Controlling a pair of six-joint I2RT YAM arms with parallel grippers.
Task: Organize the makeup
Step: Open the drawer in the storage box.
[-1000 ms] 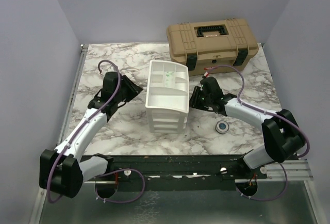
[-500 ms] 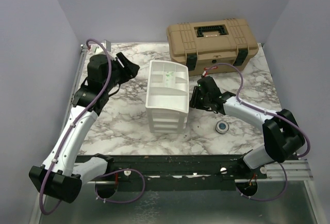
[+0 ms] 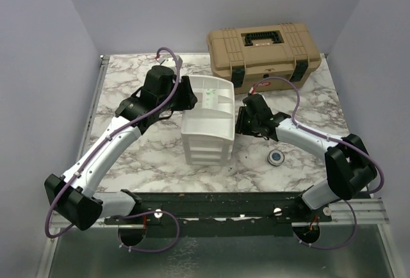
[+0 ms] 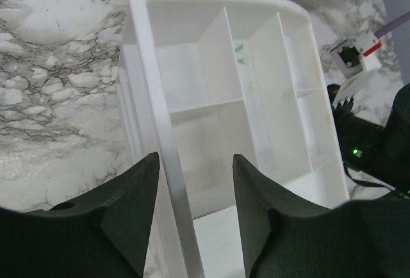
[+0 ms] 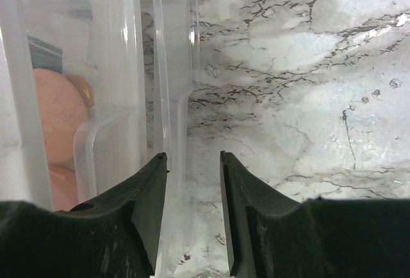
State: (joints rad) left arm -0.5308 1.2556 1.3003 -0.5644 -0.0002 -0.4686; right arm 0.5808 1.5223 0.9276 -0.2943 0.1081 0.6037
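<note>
A round blue-centred compact lies on the marble to the right of the white drawer unit. Through the unit's translucent wall I see pink/salmon discs inside a drawer. My left gripper is open over the unit's top tray, its fingers straddling the tray's left rim without touching it. My right gripper is open low at the unit's right side. A clear drawer edge runs between its fingers, close to the left one. The tray compartments show no makeup.
A closed tan toolbox stands at the back right, just behind the drawer unit. The right arm shows beyond the tray's far side. Grey walls close in the marble table on the left, back and right.
The left arm swung from the left side of the table up to the drawer unit's top left rim, and its jaws opened on the way. The right arm stayed put.
</note>
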